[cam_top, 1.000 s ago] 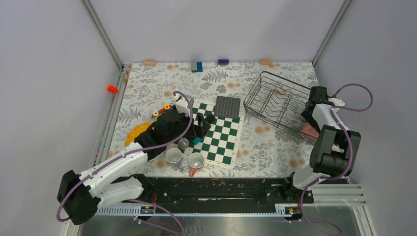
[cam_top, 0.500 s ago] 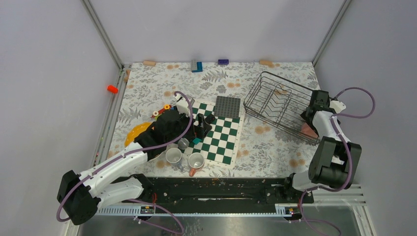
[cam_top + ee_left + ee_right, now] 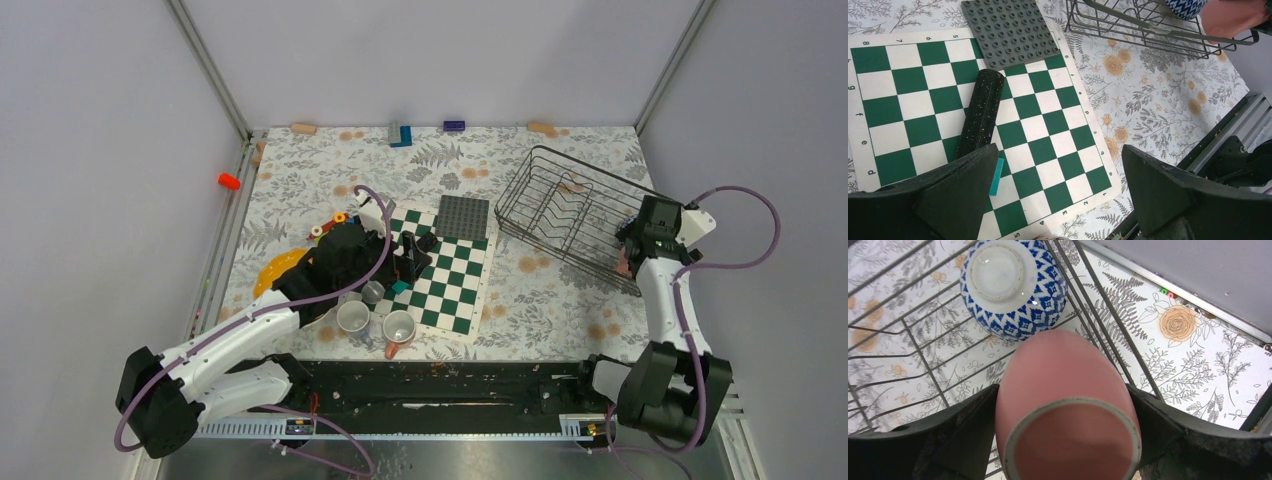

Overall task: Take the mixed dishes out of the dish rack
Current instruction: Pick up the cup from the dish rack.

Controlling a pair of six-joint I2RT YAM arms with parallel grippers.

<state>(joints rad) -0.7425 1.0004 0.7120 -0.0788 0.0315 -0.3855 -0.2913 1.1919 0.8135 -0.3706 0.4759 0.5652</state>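
Pink ceramic fills the right gripper [image 3: 1064, 392], whose two dark fingers clamp either flank of the pink mug [image 3: 1063, 365], its grey-ringed end turned to the wrist camera, just above the near right corner of the dish rack [image 3: 560, 245]. The hold from both sides looks meant to carry the mug clear over the wire wall. Just beyond it a blue-and-white patterned bowl [image 3: 1013, 285] sits foot-up inside the rack, which stands by the right edge of the floral table [image 3: 300, 180], toward the far corner. Across the surface the left gripper [image 3: 1059, 150] hangs spread wide and empty over the chessboard [image 3: 908, 90], beside a black glittery stick [image 3: 980, 112]. It seems parked next to the pieces already out: a yellow plate [image 3: 275, 270] by the left edge and two pale-lined mugs [image 3: 352, 317] near the front edge. Against a second ago, the right arm's elbow has swung back toward its base and the wrist has slid a little toward the right edge, mug in tow. The left arm has not stirred.
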